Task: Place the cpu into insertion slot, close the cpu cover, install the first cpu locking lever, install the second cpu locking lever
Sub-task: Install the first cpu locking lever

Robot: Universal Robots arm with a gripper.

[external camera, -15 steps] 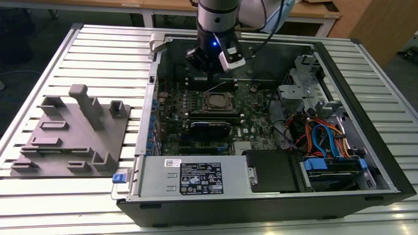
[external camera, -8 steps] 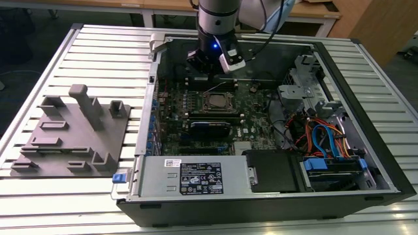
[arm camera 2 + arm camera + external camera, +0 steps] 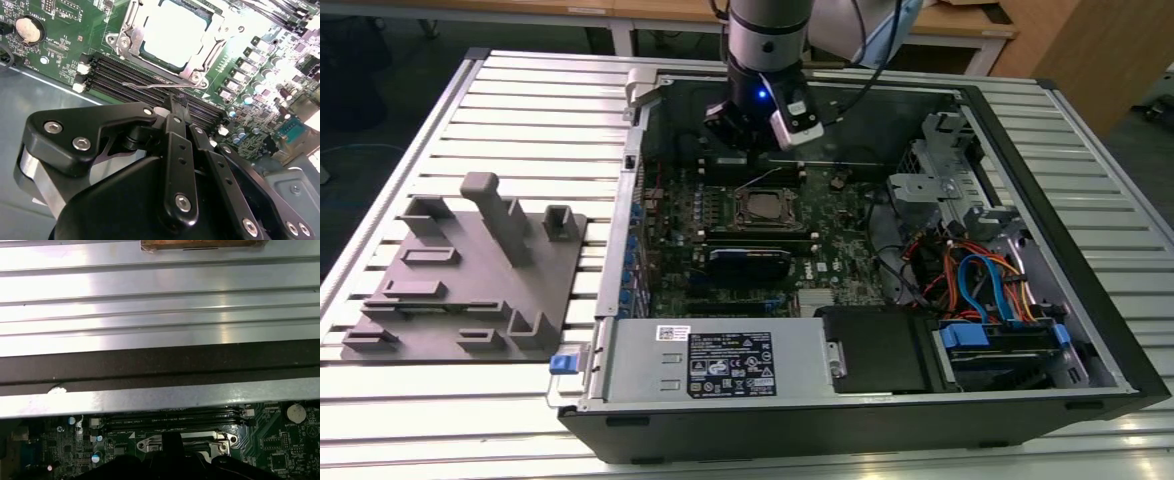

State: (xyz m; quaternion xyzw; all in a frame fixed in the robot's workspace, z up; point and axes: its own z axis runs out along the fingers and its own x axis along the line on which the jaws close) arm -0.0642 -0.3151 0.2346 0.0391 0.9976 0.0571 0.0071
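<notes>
The black two-fingered gripper [image 3: 175, 104] had its fingers pressed together. Their tips were near the middle of a thin silvery wire locking lever [image 3: 145, 87], beside the long black memory slots [image 3: 112, 75]. Beyond these, the small square silver-topped cpu [image 3: 175, 27] sat in the silvery-rimmed insertion slot [image 3: 119, 42] on the green motherboard [image 3: 60, 50]. The thin metal hinged cpu cover [image 3: 131, 27] lay flat around it.

ribbed metal table [image 3: 520, 100] (pale, slatted); wooden desks [image 3: 974, 25] behind, dark floor [image 3: 374, 55] beyond.
</notes>
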